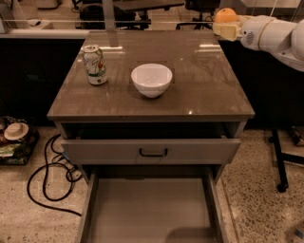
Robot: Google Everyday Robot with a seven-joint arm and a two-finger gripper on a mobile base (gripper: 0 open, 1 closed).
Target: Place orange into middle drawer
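- Two items stand on the cabinet top [209, 90]: a soda can [94, 64] left of the white bowl [151, 79], well apart from it. Neither belongs to the job.
- Below and in front of the white bowl is a grey drawer front [190, 152] with a black bar handle [153, 152], slightly out.
- Under it the middle drawer [149, 213] is pulled far out, its floor bare. Judged: no opening work is left.
- Right of and behind the white bowl, by the far right corner and raised above bowl level, is the gripper [229, 29], pinching the orange [225, 14].
- Orange is clear of every surface, seated against the pale finger beneath it, and well apart from the middle drawer.
- Status, judged: pick done. Left to do: carry forward past the white bowl, lower into the middle drawer, release.
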